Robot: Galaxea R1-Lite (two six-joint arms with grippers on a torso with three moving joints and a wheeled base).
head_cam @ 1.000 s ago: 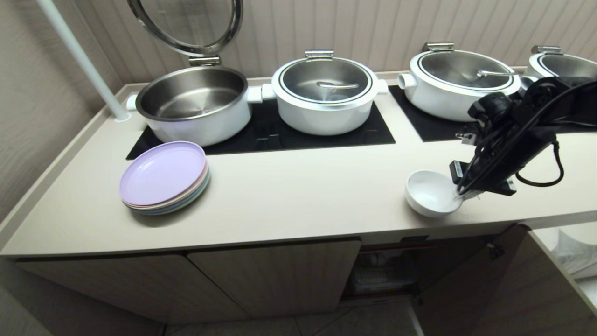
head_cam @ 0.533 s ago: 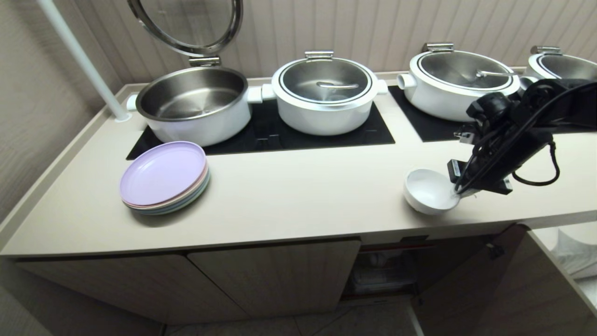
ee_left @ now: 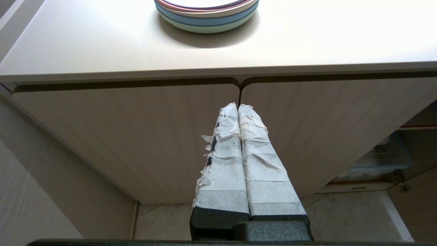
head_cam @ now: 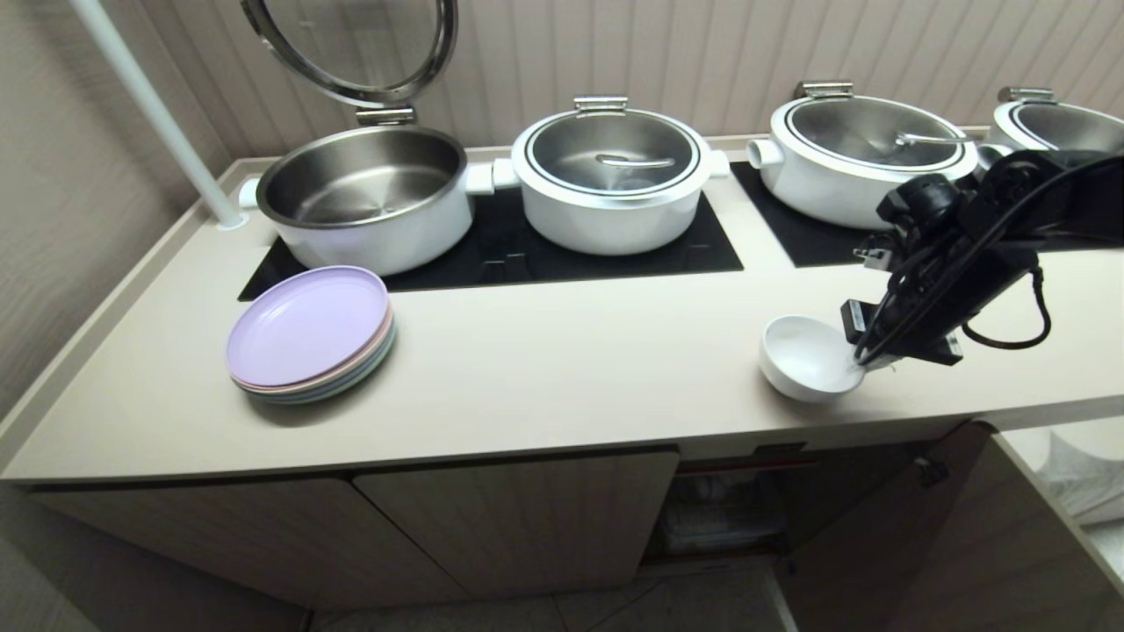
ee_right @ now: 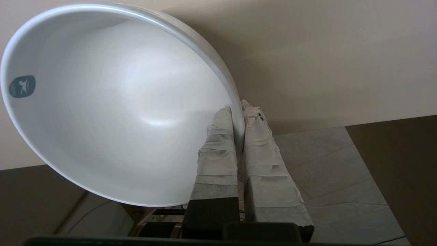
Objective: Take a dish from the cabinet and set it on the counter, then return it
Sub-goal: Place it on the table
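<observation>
Where counter ends, right hand pinches bowl.

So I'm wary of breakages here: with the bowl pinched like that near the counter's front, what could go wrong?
The right gripper holds the white bowl only by a thin pinch on its rim, so it could slip or swing. The bowl is tilted close to the counter front edge; released badly, it might roll off. The open cabinet door stands just below, in its way.
</observation>
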